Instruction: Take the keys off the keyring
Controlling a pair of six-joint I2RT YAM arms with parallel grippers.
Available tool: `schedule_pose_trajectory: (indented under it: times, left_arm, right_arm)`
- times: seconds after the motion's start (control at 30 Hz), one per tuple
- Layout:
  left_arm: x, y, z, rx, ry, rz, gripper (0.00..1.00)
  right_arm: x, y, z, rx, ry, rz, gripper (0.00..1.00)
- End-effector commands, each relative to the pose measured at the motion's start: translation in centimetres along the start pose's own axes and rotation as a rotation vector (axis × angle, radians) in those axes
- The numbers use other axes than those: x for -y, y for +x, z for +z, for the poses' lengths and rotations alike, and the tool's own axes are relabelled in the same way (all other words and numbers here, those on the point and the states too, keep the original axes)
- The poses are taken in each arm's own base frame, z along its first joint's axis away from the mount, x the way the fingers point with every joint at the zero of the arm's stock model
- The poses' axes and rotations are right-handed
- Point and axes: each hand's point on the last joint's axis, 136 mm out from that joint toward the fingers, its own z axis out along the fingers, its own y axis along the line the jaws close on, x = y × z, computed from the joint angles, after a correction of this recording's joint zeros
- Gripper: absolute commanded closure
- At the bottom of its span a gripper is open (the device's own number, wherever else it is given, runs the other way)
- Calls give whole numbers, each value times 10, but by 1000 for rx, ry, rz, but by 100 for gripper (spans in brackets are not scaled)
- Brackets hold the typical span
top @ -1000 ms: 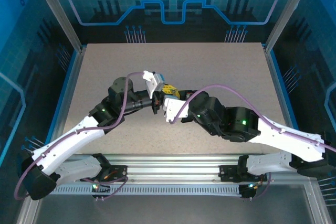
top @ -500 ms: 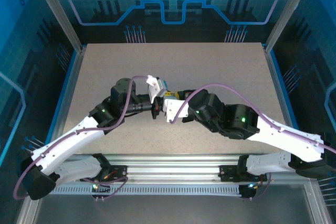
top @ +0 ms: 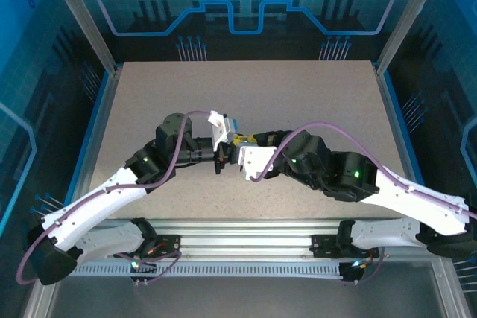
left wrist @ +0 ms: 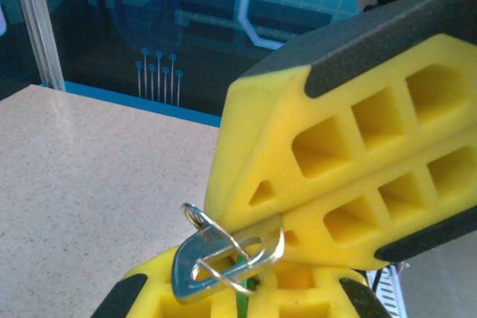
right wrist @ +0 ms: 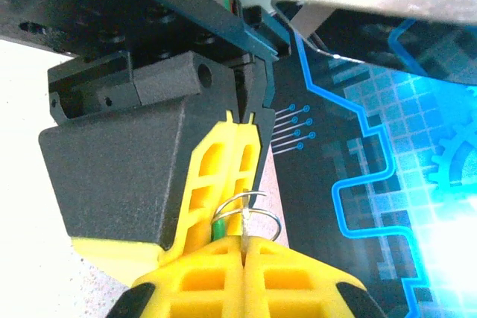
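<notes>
The keyring (left wrist: 279, 246) is a thin silver wire loop threaded through the silvery end of the key (left wrist: 195, 269), whose green head (right wrist: 221, 226) peeks out between yellow fingers. The left claw (left wrist: 242, 299) is closed with that green head in its seam. The right claw (right wrist: 242, 247) is pressed shut on the flat silvery piece on the ring's wire. Both claws meet tip to tip above the middle of the speckled beige surface (top: 298, 87), their dark bodies angled toward each other.

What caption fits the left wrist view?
Right gripper pinches the flat silvery piece on the keyring; left gripper clamps the green key.
</notes>
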Motion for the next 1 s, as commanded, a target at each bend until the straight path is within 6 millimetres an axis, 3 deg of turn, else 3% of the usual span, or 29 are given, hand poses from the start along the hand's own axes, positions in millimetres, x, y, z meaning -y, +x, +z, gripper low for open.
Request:
schedule_pose_trajectory:
  times: [0.0,0.43,0.97]
  left_arm:
    - [37,-46,-8,163,152,89,100]
    - [32,-47,-14,156,141,62,100]
    - [20,-47,-14,153,108,38,100]
  right_arm:
    - [-34,-14,12,96,-119,-57,100]
    - [-54,-1,-5,117,-153,-252,100]
    - [-60,6,-1,113,-89,-432,100]
